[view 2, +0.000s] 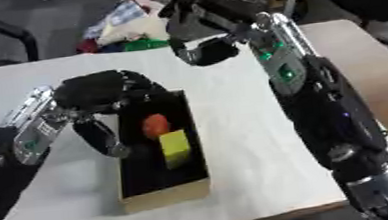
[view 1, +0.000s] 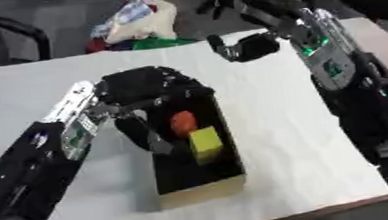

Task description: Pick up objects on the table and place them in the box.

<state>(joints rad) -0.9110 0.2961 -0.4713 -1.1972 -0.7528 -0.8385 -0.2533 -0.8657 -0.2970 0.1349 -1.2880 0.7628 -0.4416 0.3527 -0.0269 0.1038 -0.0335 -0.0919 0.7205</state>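
Fingers of left hand [view 1: 143, 86] hung curled over box [view 1: 200, 189] at frame centre, hiding its far end; whether they gripped anything couldn't be told. Inside: red object [view 1: 182, 123], yellow block [view 1: 206, 142]. Right hand [view 2: 203, 26], upper centre, open, contents unclear

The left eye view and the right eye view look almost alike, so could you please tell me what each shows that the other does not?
Neither eye view shows the right hand cut off at the top edge. Both eye views show that hand whole, fingers curled, holding nothing, above the table's far part. Both share the box with a red object and a yellow block inside, and the left hand over its far end.
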